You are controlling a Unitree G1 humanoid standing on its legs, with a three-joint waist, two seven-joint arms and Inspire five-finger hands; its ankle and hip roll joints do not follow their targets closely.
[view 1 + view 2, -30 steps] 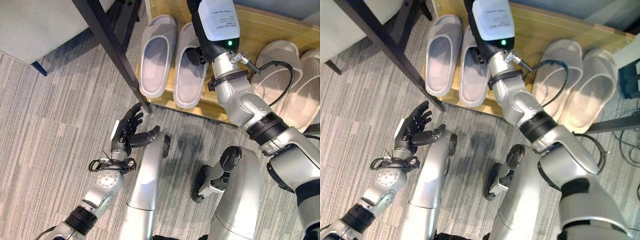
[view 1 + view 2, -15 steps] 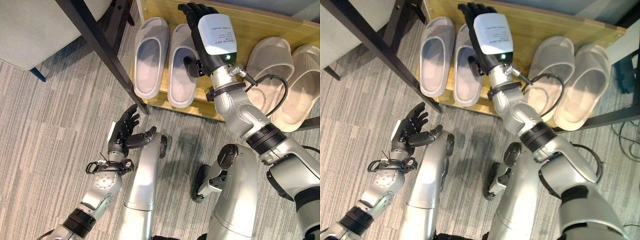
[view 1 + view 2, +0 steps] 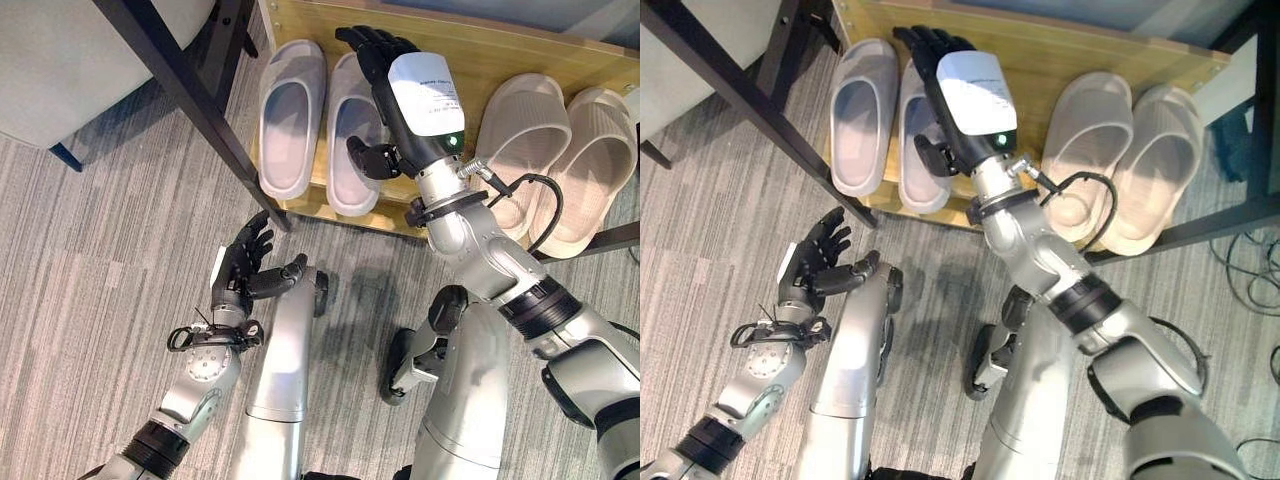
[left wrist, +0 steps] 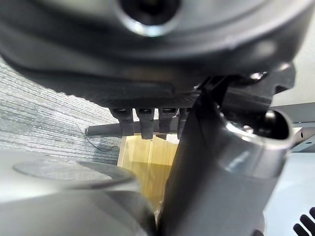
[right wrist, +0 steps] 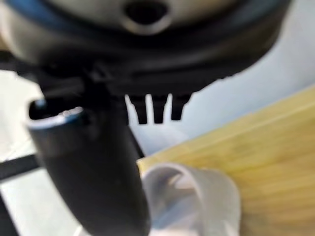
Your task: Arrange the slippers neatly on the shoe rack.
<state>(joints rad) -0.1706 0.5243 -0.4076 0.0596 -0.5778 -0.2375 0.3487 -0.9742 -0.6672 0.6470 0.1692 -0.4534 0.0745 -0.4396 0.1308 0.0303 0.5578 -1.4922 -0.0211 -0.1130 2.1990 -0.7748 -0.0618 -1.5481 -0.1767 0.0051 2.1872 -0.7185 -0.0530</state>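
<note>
Two slipper pairs (image 3: 320,115) (image 3: 555,150) side by side on rack (image 3: 470,50)

Grey slippers (image 3: 292,118) and beige slippers (image 3: 560,160) lie paired, toes inward, on the wooden shoe rack (image 3: 500,55).

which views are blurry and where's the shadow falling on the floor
Right wrist view: the grey slipper and wooden shelf look soft past the right robot hand. Left wrist view: mostly sharp. Left eye view: a soft shadow on the carpet before the shelf.

Two pale grey slippers (image 3: 292,115) and two beige slippers (image 3: 565,155) lie on a light yellow-brown wooden shoe rack (image 3: 480,55) with black bars. The carpet (image 3: 90,270) is grey with fine stripes.
</note>
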